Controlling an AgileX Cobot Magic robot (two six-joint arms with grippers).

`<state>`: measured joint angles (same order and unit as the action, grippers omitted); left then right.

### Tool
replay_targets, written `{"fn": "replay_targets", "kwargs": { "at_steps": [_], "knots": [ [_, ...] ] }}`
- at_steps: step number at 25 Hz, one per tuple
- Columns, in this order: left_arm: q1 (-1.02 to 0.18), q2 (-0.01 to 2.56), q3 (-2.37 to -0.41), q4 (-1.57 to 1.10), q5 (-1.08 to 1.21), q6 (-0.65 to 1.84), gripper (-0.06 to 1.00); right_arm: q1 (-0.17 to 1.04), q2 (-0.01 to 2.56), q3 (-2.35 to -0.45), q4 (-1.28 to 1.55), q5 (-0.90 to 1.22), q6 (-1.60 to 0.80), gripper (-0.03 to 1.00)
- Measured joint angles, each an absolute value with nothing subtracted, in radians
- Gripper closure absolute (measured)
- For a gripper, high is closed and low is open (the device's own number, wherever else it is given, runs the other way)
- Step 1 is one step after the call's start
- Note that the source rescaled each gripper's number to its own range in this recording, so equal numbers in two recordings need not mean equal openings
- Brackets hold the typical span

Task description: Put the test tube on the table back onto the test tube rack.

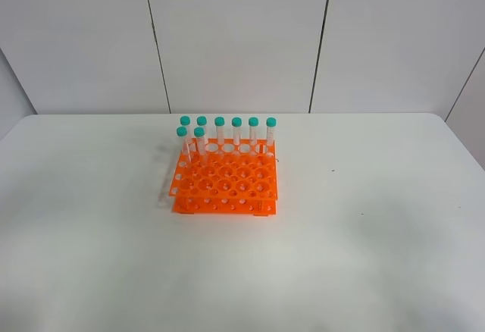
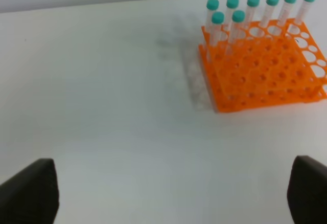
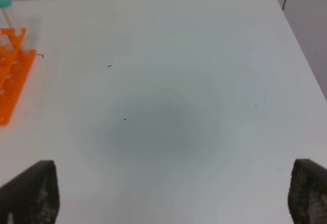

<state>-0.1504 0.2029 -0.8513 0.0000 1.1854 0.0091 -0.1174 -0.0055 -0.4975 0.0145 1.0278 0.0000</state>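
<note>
The test tube rack (image 1: 224, 184) is set near the middle of the table (image 1: 379, 218), slightly toward the left side of the high view. 8 teal-capped tubes are held upright in it — 6 in the back row (image 1: 236, 131) and 2 just in front of that row at its left end (image 1: 191, 141). Which of these is the test tube named in the task cannot be told, since all look alike; none is seen lying on the tabletop. In the left wrist view the left gripper (image 2: 173, 193) is seen with its dark fingers (image 2: 30, 193) spread wide apart, nothing between them, the rack well ahead of it. The right gripper (image 3: 173, 193) is likewise spread wide and empty, over bare table beside the rack's edge (image 3: 13, 81).
</note>
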Motion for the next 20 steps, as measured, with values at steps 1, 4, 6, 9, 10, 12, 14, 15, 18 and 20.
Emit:
{"fn": "replay_targets", "kwargs": {
  "at_steps": [1, 4, 6, 9, 10, 12, 14, 15, 18, 20],
  "knots": [
    [-0.150, 0.175, -0.845, 0.000, 1.199, 0.009, -0.05, -0.117, -0.005, -0.498, 0.015, 1.028, 0.000, -0.03],
    [-0.150, 0.099, -0.806, 0.000, 1.214, 0.008, -0.05, -0.117, -0.005, -0.498, 0.015, 1.028, 0.000, -0.03],
    [-0.150, 0.054, -0.774, 0.000, 1.219, 0.009, -0.05, -0.117, -0.005, -0.498, 0.015, 1.028, 0.000, -0.03],
    [-0.153, -0.002, -0.729, 0.000, 1.228, 0.010, -0.05, -0.117, -0.005, -0.498, 0.015, 1.028, 0.000, -0.03],
    [-0.154, -0.004, -0.718, 0.000, 1.230, 0.011, -0.05, -0.117, -0.005, -0.498, 0.015, 1.028, 0.000, -0.03],
    [-0.154, -0.004, -0.701, 0.000, 1.229, 0.011, -0.05, -0.117, -0.005, -0.498, 0.015, 1.028, 0.000, -0.03],
    [-0.154, -0.004, -0.690, 0.000, 1.224, 0.011, -0.05, -0.117, -0.005, -0.498, 0.015, 1.028, 0.000, -0.03],
    [-0.154, -0.004, -0.683, 0.000, 1.214, 0.011, -0.05, -0.117, -0.005, -0.498, 0.015, 1.028, 0.000, -0.03],
    [-0.154, -0.004, -0.653, 0.000, 1.203, 0.011, -0.05, -0.117, -0.005, -0.498, 0.015, 1.028, 0.000, -0.03],
    [-0.154, -0.004, -0.621, 0.000, 1.201, 0.011, -0.05, -0.117, -0.005, -0.498, 0.015, 1.028, 0.000, -0.03]
  ]
}}
